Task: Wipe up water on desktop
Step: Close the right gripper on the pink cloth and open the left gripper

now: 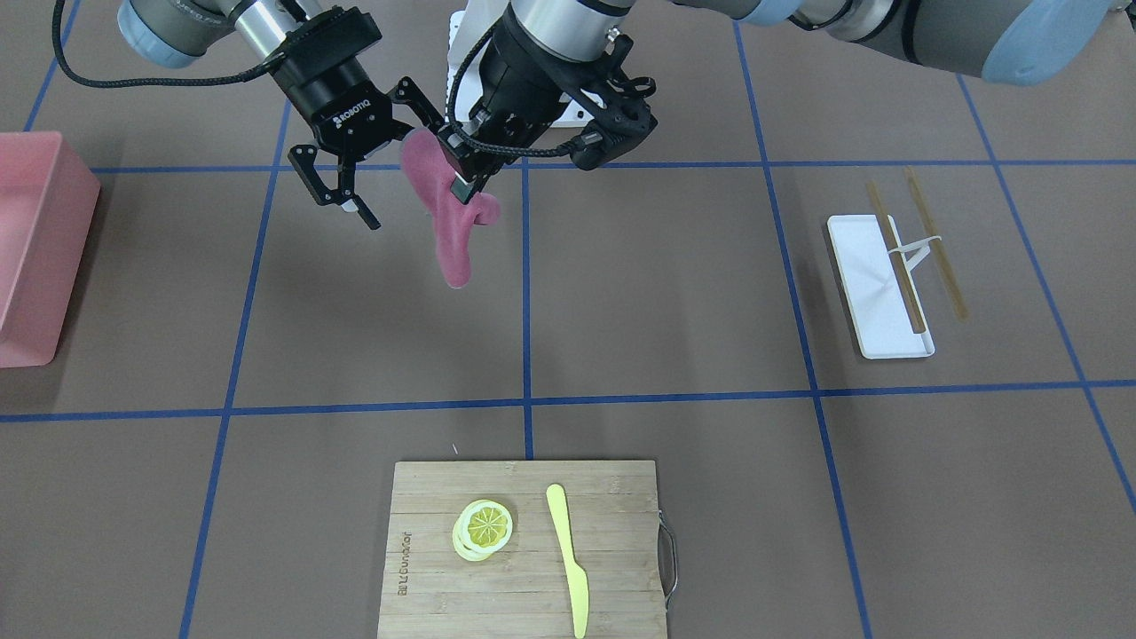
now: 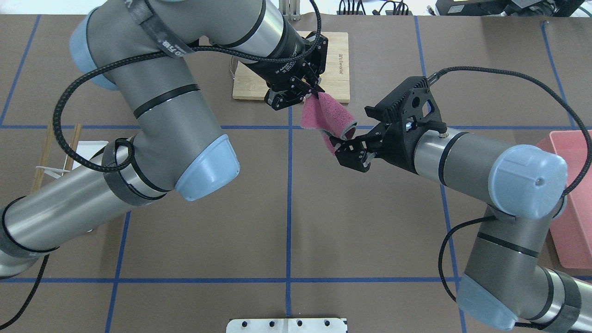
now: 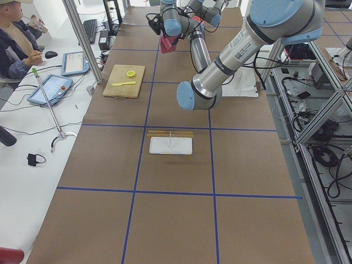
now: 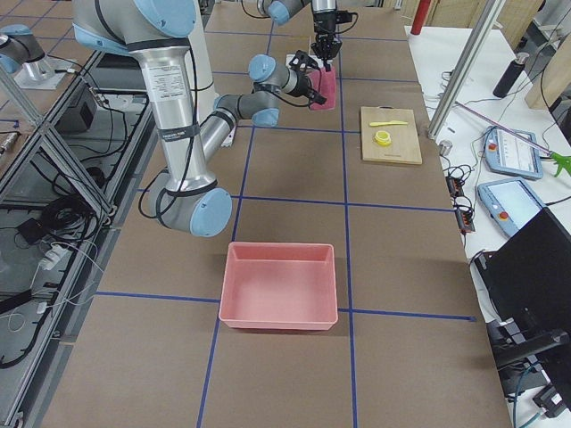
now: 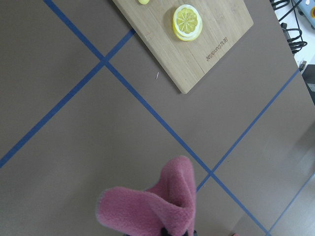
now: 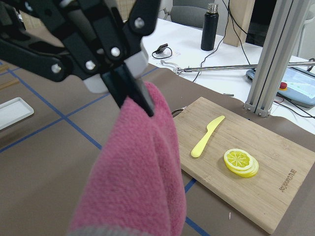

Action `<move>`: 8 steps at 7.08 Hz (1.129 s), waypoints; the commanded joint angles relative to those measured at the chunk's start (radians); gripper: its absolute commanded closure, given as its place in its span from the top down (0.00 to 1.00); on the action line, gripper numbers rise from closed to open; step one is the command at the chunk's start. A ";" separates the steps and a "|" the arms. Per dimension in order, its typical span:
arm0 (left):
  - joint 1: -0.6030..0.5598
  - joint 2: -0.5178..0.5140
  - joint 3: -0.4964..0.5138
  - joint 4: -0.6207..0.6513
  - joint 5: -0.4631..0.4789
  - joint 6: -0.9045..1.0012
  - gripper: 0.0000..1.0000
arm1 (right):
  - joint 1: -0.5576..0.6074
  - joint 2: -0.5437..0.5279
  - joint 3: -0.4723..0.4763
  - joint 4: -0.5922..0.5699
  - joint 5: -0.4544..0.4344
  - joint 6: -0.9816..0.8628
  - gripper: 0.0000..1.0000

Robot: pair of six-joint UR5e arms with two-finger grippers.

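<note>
Seen from across the table, nearest us at 6 o'clock lies a light bamboo cutting board (image 1: 612,532). It carries stacked yellow lemon slices (image 1: 484,528) and a yellow plastic knife (image 1: 568,559). Beyond it spreads the matte brown worktop (image 1: 666,293), crossed by blue tape lines; we can make out no water on it. At 3 o'clock sits a small white rectangular tray (image 1: 865,284) with brown chopsticks (image 1: 936,244), and at 9 o'clock a pink plastic bin (image 1: 35,248). Farthest, toward 12 o'clock, the left gripper (image 1: 463,185) has its fingers closed on the top of a pink fleecy cloth (image 1: 451,235), which hangs in the air clear of the worktop. The right gripper (image 2: 347,145), at the cloth's 9 o'clock, has its fingers spread open by the lower fold, gripping nothing. We judge that wiping has not yet begun: the cloth must first come down.
</note>
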 commanded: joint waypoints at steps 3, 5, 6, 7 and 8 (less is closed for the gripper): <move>0.002 -0.004 -0.016 0.000 0.000 -0.012 0.00 | -0.007 0.004 0.005 -0.001 -0.009 0.020 0.99; 0.004 -0.005 -0.014 -0.001 0.000 -0.012 0.00 | -0.018 0.009 0.005 -0.001 -0.009 0.037 0.91; 0.002 -0.004 -0.013 -0.004 0.000 -0.011 0.00 | -0.024 0.009 0.006 -0.001 -0.008 0.051 0.40; 0.004 -0.004 -0.011 -0.004 0.000 -0.004 0.00 | -0.026 0.011 0.011 -0.001 -0.002 0.086 0.03; 0.004 -0.002 -0.010 -0.006 0.000 -0.001 0.00 | -0.026 0.009 0.009 -0.001 0.000 0.095 0.00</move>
